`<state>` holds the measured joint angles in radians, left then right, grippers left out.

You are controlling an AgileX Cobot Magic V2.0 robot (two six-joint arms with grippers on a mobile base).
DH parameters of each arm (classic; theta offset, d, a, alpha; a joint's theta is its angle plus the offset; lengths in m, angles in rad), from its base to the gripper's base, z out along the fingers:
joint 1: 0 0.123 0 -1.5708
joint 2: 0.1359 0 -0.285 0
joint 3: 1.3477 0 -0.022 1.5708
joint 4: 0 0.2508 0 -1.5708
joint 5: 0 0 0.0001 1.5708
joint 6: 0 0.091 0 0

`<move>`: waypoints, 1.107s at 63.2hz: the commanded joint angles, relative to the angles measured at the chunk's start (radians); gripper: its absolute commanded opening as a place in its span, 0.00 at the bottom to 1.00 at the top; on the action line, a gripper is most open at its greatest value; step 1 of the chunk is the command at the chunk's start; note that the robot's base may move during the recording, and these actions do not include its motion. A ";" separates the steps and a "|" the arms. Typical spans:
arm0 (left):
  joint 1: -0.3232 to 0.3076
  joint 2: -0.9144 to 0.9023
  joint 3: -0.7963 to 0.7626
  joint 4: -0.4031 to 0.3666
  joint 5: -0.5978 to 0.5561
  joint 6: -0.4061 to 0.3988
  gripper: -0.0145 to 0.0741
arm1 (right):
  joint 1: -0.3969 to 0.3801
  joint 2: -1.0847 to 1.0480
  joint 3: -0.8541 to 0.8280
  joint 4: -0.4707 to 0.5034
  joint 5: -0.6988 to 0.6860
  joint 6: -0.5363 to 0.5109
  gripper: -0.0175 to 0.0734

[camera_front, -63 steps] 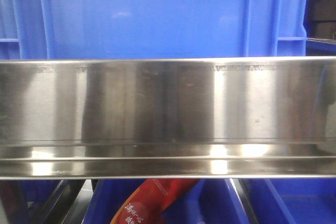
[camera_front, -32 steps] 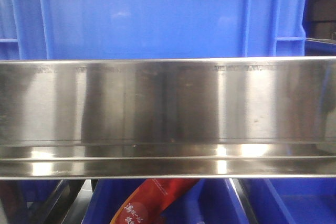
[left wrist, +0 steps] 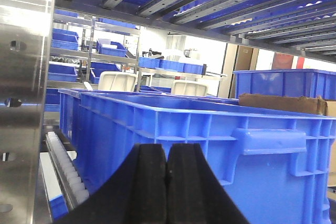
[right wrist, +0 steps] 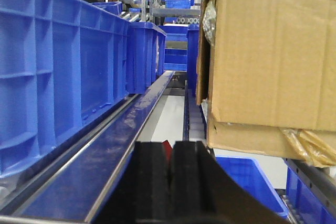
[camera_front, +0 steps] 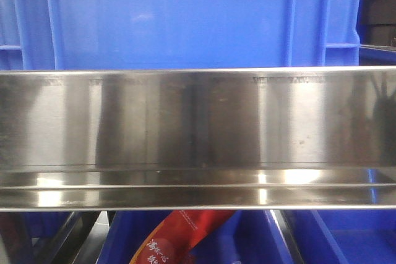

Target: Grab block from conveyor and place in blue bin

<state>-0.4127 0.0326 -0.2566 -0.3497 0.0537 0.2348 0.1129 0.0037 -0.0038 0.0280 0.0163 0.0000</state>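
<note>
We see the blue bin (camera_front: 185, 17) in the front view as a big ribbed plastic crate. It stands upright, and its side wall fills the top of the view just behind a steel rail (camera_front: 198, 128). In the left wrist view the blue bin (left wrist: 210, 145) sits level, with a thick rolled rim and moulded handle block. We can't see its inside.
</note>
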 commanded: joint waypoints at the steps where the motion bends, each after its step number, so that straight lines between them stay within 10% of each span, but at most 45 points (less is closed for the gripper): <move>1: 0.001 -0.002 0.002 0.001 -0.018 -0.007 0.04 | -0.004 -0.004 0.004 -0.007 -0.032 0.000 0.01; 70: 0.001 -0.002 0.008 0.001 0.004 -0.007 0.04 | -0.004 -0.004 0.004 -0.015 -0.047 0.000 0.01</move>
<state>-0.4127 0.0326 -0.2566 -0.3497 0.0510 0.2348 0.1116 0.0037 -0.0020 0.0236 -0.0053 0.0000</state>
